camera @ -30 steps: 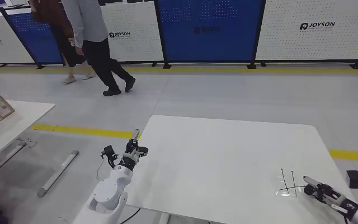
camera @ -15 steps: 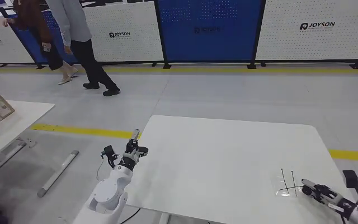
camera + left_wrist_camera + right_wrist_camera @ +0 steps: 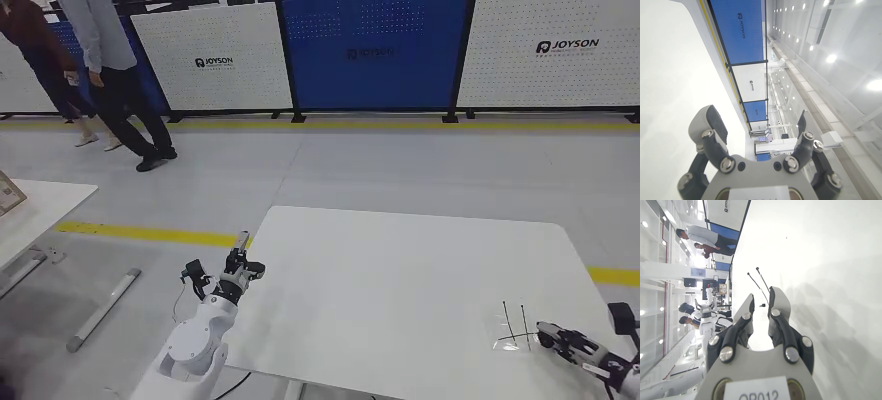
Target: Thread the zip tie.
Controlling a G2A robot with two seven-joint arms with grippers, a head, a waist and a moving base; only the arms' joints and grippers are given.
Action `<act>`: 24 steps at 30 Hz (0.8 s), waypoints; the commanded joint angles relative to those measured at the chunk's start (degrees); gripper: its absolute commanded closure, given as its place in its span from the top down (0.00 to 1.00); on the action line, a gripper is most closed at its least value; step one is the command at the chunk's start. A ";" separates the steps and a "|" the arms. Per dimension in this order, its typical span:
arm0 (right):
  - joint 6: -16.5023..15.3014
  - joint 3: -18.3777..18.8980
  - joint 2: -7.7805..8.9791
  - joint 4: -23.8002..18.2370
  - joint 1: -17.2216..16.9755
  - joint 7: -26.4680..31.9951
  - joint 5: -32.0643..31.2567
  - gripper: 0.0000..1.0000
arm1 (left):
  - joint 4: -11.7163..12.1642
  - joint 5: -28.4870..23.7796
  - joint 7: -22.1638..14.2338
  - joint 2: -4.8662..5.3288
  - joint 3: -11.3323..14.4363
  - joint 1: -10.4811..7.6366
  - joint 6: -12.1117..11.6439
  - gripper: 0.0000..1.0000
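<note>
The ties (image 3: 505, 316) lie flat on the white table (image 3: 400, 290), close to its right corner on the robot's side. They are three thin black straps, two side by side, roughly parallel and apart from each other, and a third crossing them; the right gripper (image 3: 543, 333) sits low just beside them, tips toward their near ends; in its own view the right gripper (image 3: 762, 300) is narrow, with a slim gap between the fingers (image 3: 773, 298) and nothing gripped; two ties (image 3: 754, 281) run away from it over the table (image 3: 819, 256) with their heads at the far ends; one strap passes close by a fingertip, and whether it touches I cannot tell; a third small black head (image 3: 763, 305) shows in the gap, lying on the table beyond; the left gripper (image 3: 241, 243) is well apart, at the table's left edge; in its own view the left gripper (image 3: 759, 123) is spread wide, holding nothing, with the table (image 3: 662, 66) alongside
</note>
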 commanded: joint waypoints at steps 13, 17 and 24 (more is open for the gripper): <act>-0.35 -1.01 0.44 1.31 1.27 0.44 0.88 0.00 | 0.00 0.00 0.00 0.00 0.00 0.00 0.00 1.00; -1.42 -0.20 0.61 0.88 0.52 0.77 2.55 0.00 | 0.00 0.00 0.00 0.00 0.00 0.00 0.00 1.00; -5.55 3.20 0.60 -0.85 -3.06 -0.19 11.08 0.00 | 0.00 0.00 0.00 0.00 0.00 0.00 0.00 1.00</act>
